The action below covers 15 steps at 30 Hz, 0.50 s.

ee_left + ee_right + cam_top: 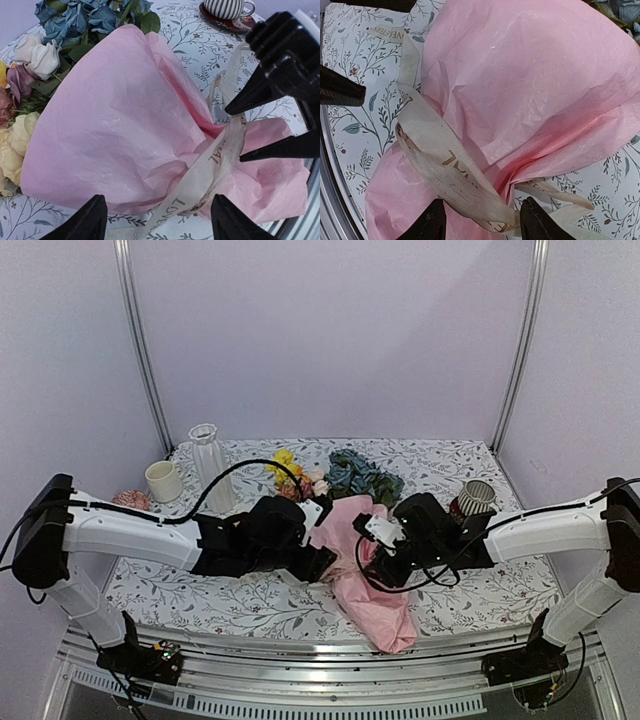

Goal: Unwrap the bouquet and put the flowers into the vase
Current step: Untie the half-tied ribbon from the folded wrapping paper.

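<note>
Closing the right gripper, which stands released with the ribbon running between its fingers, may also pinch pink paper and drag the whole bouquet across the counter. The left gripper hovers spread and empty above the wrapped stem end. The knot cannot be made out. The stems are hidden inside the paper directly below both grippers.

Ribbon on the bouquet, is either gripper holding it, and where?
Nothing looks held. The right gripper is open, with the ribbon lying loose between its jaws at the tied neck of the bouquet. The left gripper is open too.
</note>
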{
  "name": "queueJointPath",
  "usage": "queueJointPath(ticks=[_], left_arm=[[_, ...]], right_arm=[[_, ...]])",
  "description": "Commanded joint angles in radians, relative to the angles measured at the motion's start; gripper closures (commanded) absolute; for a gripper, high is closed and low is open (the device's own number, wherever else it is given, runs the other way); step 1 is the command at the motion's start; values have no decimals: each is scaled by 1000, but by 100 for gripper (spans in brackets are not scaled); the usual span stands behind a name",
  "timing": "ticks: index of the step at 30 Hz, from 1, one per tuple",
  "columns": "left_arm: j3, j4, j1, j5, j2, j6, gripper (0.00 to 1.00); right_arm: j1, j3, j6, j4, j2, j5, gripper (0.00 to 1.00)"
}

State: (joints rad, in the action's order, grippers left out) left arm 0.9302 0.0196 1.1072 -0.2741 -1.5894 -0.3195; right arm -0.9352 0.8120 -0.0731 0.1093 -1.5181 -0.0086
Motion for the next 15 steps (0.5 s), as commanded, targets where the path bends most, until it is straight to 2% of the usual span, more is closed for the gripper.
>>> queueJointPath(ticks=[1, 5, 12, 15], left_arm=[[32, -6, 26, 9, -29, 31, 26], [50, -21, 62, 22, -58, 69, 25], [145, 26, 117, -51, -168, 128, 24], [171, 40, 127, -76, -202, 137, 25]], right_arm=[[-13, -57, 15, -31, 26, 7, 46], [-17, -126, 54, -92, 78, -2, 44], [-17, -140, 127, -135, 78, 94, 42], [-16, -156, 154, -188, 80, 148, 44]])
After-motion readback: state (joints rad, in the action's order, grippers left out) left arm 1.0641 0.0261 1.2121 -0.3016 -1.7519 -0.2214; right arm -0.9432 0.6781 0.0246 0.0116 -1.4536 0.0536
